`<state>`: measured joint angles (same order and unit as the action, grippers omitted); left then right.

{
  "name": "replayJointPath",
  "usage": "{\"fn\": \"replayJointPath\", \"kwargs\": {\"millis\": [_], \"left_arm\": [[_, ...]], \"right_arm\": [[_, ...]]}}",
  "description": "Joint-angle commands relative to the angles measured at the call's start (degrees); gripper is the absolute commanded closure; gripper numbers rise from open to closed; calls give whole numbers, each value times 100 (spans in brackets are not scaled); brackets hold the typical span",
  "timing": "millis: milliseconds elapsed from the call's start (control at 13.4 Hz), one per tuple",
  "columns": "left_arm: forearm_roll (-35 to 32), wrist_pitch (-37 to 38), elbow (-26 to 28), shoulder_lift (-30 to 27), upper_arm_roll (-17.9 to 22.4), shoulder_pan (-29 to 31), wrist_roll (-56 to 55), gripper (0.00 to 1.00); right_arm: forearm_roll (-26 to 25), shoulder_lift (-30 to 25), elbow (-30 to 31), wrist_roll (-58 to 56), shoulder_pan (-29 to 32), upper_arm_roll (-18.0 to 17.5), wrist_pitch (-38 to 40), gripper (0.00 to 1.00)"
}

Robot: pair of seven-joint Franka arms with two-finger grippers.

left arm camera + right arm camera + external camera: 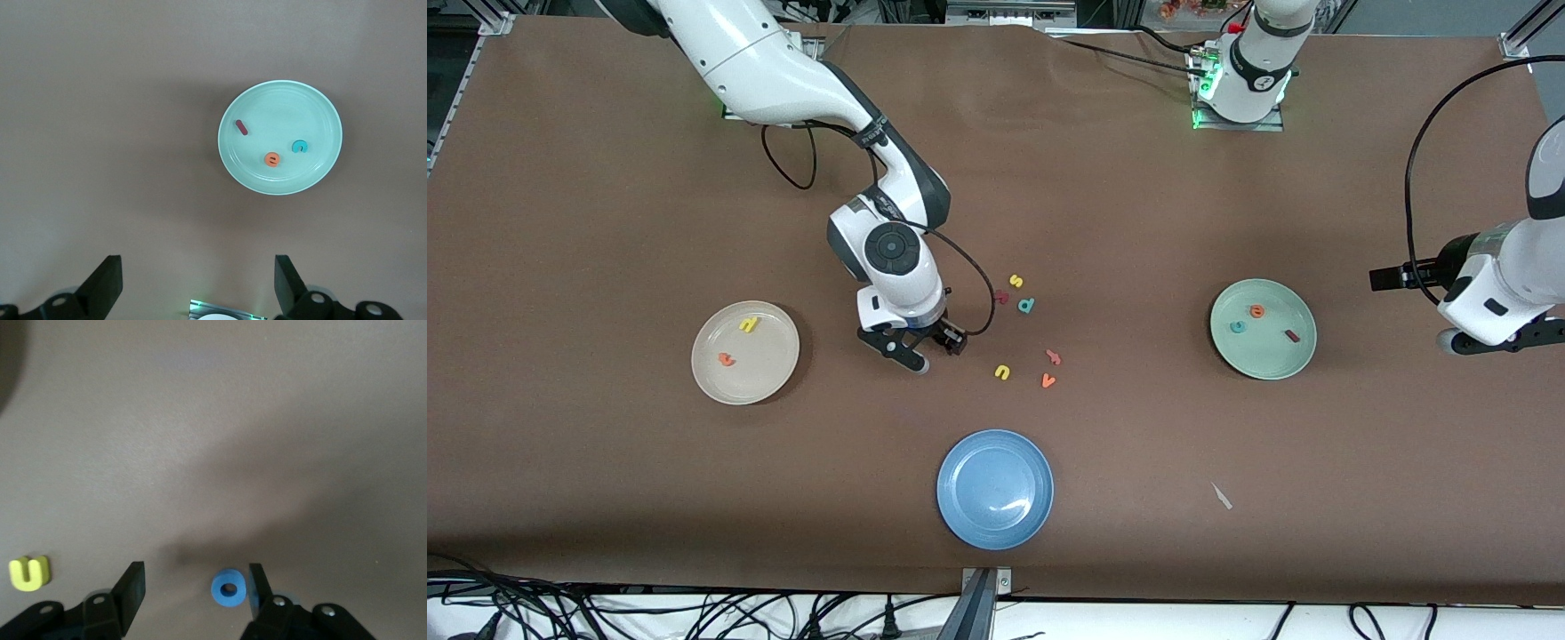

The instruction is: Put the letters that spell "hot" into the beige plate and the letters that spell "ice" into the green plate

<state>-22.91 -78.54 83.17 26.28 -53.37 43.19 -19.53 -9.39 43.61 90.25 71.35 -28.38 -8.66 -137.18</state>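
Observation:
The beige plate (769, 369) lies toward the right arm's end and holds the yellow "h" (749, 324) and the orange "t" (727, 359). The blue "o" (229, 587) lies flat on the table between the open fingers of my right gripper (197, 587), close to one finger; in the front view that gripper (925, 351) hides it. The green plate (1272, 360) holds the orange "e" (1256, 311), the teal "c" (1238, 326) and the dark red "i" (1291, 335). My left gripper (198, 287) waits open and empty beside the green plate (313, 113).
A blue plate (995, 489) sits near the table's front edge. Loose letters lie beside the right gripper: yellow "s" (1016, 281), teal "d" (1026, 306), a dark red letter (1001, 297), yellow "u" (1002, 372), orange "v" (1048, 380), a pinkish letter (1054, 357).

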Motion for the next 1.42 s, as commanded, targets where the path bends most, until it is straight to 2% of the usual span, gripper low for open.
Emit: {"fn": "replayJointPath", "kwargs": {"millis": [0, 374, 1046, 1345], "left_arm": [[190, 50, 68, -141, 28, 49, 273, 0], [190, 58, 68, -141, 29, 58, 336, 0], [190, 111, 68, -141, 29, 58, 344, 0], [190, 128, 68, -141, 29, 58, 344, 0]], "right_arm": [[-28, -62, 299, 64, -80, 84, -151, 26], [-1, -80, 493, 90, -80, 93, -345, 26], [-115, -1, 537, 90, -124, 84, -398, 44], [-204, -1, 590, 72, -115, 84, -398, 73]]}}
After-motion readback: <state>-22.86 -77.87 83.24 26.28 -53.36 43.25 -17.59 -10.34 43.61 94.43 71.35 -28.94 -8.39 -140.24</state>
